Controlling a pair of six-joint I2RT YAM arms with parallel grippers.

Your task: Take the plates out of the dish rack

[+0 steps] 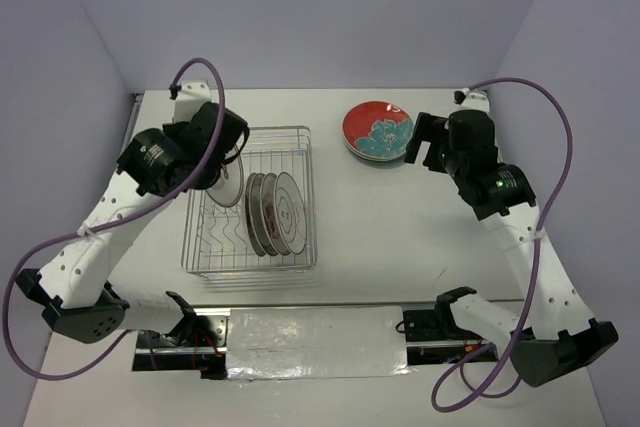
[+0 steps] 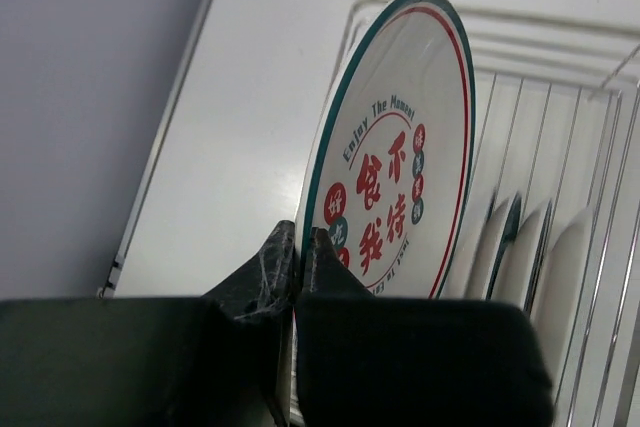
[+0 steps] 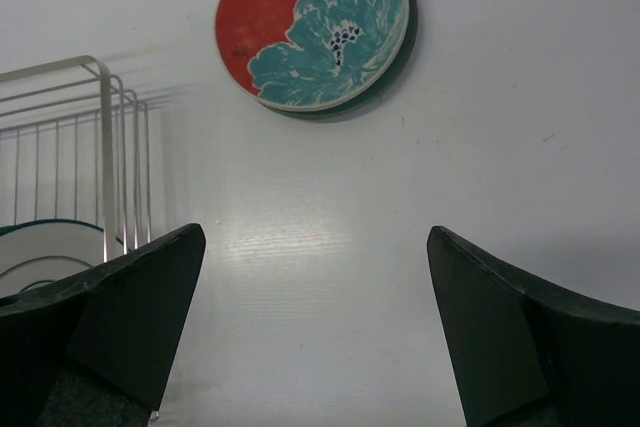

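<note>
My left gripper [image 2: 298,237] is shut on the rim of a white plate with red characters and a teal rim [image 2: 400,157]. It holds the plate upright over the left part of the silver wire dish rack [image 1: 300,137]; in the top view the plate [image 1: 229,187] shows under the left wrist. Several more plates [image 1: 275,212] stand on edge in the rack's middle, and they also show in the left wrist view [image 2: 545,257]. A red plate with a teal flower [image 1: 378,130] tops a small stack on the table. My right gripper [image 3: 315,237] is open and empty just near it [image 3: 320,32].
The rack's corner and one plate rim [image 3: 60,237] show at the left of the right wrist view. The table's left edge [image 2: 165,137] meets the wall close to the rack. A white slab [image 1: 315,342] lies at the near edge between the arm bases.
</note>
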